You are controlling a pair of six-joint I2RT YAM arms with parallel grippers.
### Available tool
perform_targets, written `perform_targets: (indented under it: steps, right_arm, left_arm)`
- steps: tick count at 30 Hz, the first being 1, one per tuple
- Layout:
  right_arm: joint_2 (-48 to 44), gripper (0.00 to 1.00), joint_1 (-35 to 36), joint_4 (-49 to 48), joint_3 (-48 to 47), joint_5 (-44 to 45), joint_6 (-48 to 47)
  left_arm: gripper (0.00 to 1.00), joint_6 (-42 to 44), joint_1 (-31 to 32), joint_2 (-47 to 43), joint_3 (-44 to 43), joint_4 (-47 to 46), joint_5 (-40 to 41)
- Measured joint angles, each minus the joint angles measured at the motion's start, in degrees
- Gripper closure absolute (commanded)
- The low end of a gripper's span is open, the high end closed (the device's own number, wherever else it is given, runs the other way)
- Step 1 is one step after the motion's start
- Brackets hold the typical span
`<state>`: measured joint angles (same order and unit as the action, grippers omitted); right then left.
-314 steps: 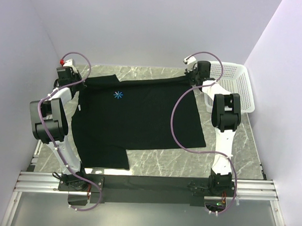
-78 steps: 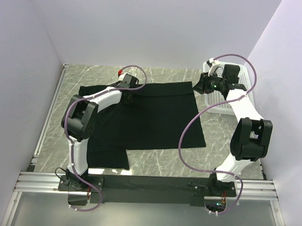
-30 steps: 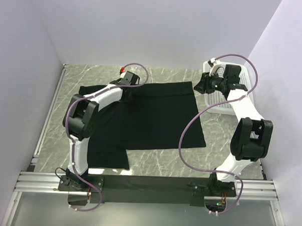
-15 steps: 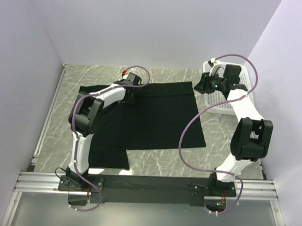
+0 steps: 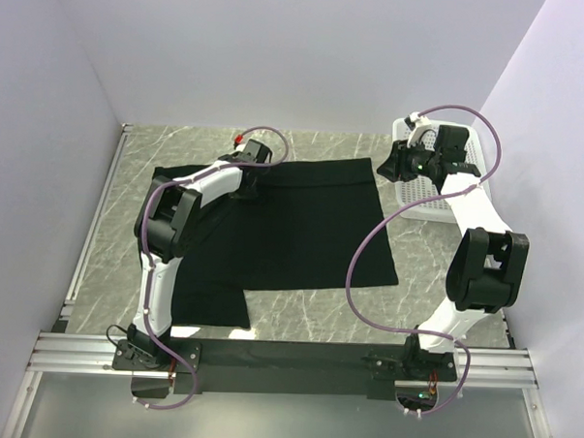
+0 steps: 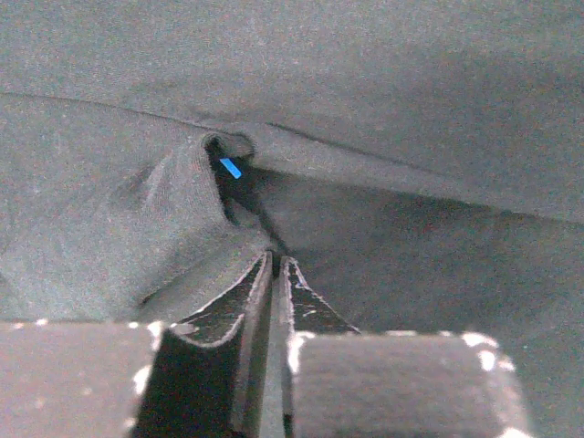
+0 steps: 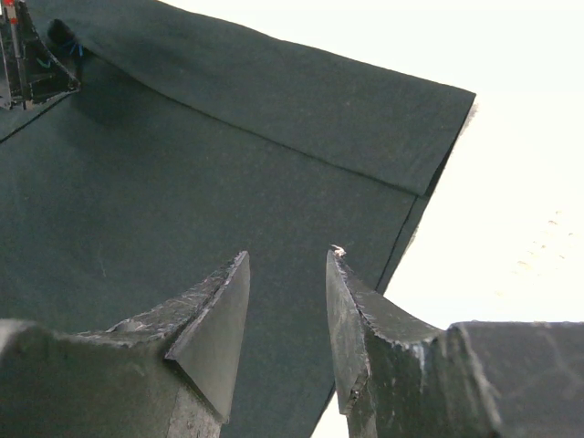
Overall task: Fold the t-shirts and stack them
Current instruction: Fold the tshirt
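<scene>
Left-hand side of black short-sleeved cloth t-shirt (image 5: 301,224) now lies folded inward at centre of table (image 5: 302,321), first fold apparently underway; left gripper (image 6: 276,258) at 11 o'clock, jaws nearly together on crease, pinch unclear; right gripper (image 7: 287,255) at 2 o'clock gapes empty.

t-shirt (image 5: 311,220): matt black cloth | table (image 5: 307,322): smooth marble-look | basket (image 5: 419,205): white plastic

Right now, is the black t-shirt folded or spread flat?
Partly folded: the t-shirt has its far edge doubled over; the rest lies flat.
</scene>
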<state>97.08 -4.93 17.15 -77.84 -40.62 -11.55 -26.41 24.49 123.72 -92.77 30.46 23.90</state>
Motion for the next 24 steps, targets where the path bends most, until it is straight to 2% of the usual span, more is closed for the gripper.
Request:
perform_targets:
  steps: [4,12,24]
  right_arm:
    - [0.0,0.54,0.0,0.0,0.0,0.0,0.0]
    - [0.0,0.53,0.0,0.0,0.0,0.0,0.0]
    - [0.0,0.53,0.0,0.0,0.0,-0.8,0.2]
  left_arm:
    - [0.99,0.1,0.0,0.0,0.0,0.0,0.0]
    - [0.99,0.4,0.0,-0.4,0.6,-0.3,-0.3]
    - [0.99,1.3,0.2,-6.8,5.3,-0.6,-1.4]
